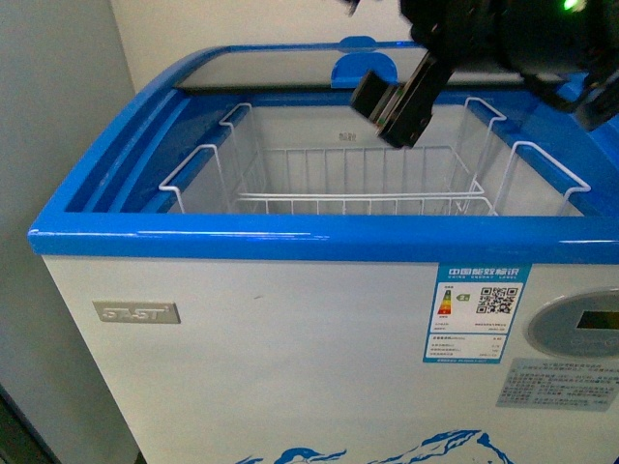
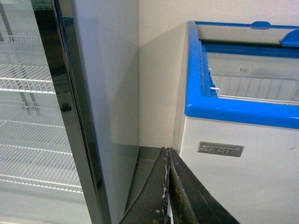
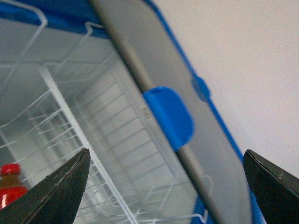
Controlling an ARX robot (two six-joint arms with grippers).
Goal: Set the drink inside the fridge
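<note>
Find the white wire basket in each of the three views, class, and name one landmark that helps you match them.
Front view: the wire basket hangs inside the fridge, picture centre.
Left wrist view: only its end shows, at the right.
Right wrist view: it fills the left half, the drink seen in front of its wires.
Shared landmark: the blue lid handle.

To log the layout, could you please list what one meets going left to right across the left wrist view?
Wire shelves of the glass-door fridge → its black door frame → grey side panel → wall corner → chest freezer.
</note>
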